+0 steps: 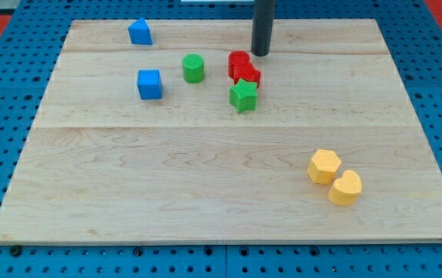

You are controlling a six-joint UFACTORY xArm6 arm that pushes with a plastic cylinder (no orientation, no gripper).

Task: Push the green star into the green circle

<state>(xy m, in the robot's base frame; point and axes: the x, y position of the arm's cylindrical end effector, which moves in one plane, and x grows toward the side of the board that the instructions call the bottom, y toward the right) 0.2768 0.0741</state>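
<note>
On the wooden board [205, 185], my tip [260, 54] sits above-right of the green star [243, 96].

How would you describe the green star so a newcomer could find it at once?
On the wooden board, look at the cluster just right of centre in the upper half, below my tip. The green star-shaped block is the lowest piece there, touching the red blocks above it. The only other green piece, the green round block, stands apart to the view's left.
</note>
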